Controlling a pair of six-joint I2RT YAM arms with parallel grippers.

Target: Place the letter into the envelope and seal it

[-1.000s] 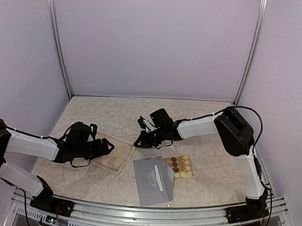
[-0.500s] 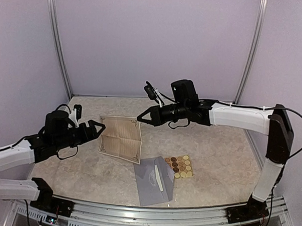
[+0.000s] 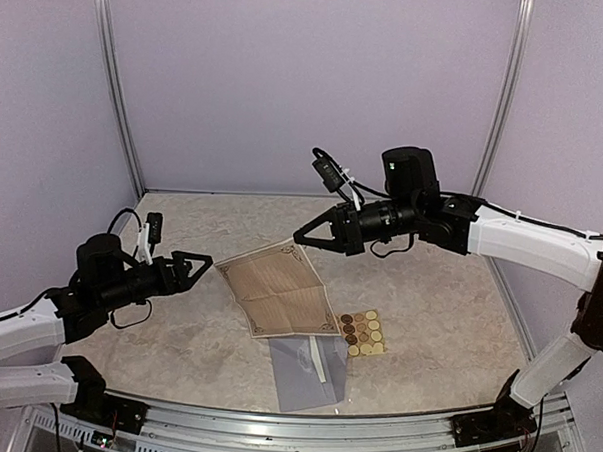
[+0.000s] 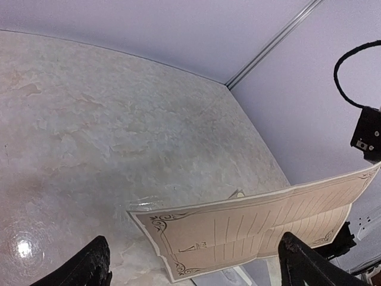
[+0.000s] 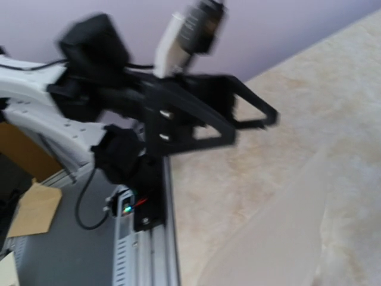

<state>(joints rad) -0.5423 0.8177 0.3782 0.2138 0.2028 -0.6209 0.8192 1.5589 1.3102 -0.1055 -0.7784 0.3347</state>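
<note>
The letter, a tan lined sheet with an ornate border, hangs tilted in the air over the table. My right gripper is shut on its far corner. The sheet's back shows as a pale blur in the right wrist view, where my fingers do not show. My left gripper is open, its fingers wide apart, just short of the letter's left corner. The grey-lavender envelope lies flat near the front edge, its far end under the raised letter.
A small tan sticker sheet lies right of the envelope. Lavender walls with metal posts close in the marble-patterned table. The front rail and my blurred left arm show in the right wrist view.
The right gripper has carried the letter up and to the right, over the envelope's far end. Both arms have risen since one second ago, and the left gripper has dropped back slightly.
</note>
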